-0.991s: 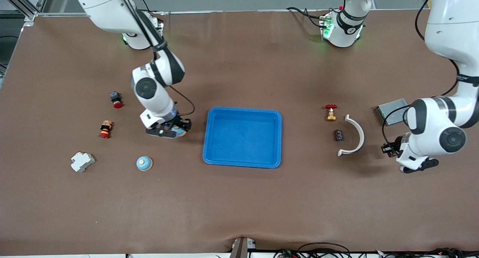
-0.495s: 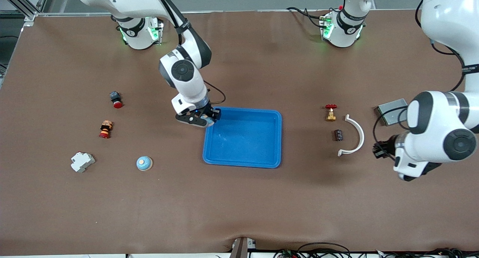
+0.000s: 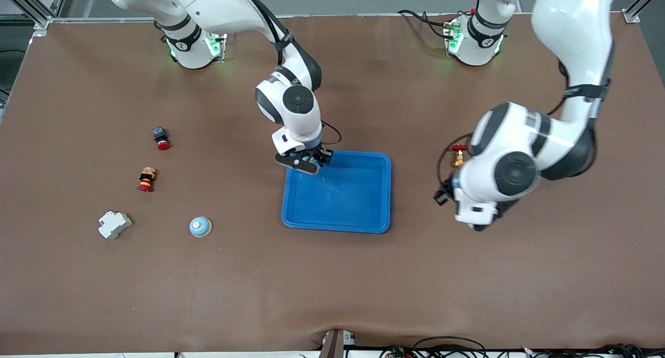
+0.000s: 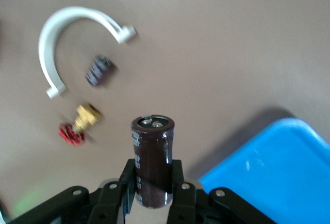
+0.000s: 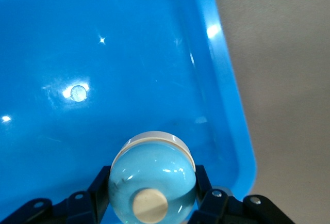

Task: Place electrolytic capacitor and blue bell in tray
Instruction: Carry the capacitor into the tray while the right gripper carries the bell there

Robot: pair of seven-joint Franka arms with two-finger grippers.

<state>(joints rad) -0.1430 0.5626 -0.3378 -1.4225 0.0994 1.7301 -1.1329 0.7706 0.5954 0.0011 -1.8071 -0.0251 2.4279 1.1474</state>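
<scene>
Capacitors: we count two; the electrolytic capacitor stands lengthwise between the left gripper fingers, over bare table beside the tray.
Bells: two; the right gripper pinches the blue bell over the tray's corner.

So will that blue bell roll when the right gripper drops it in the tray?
Probably some. The blue bell, held by the right gripper over the tray, is a smooth, glossy dome, so it may skid. The tray's raised rim should contain it.
</scene>
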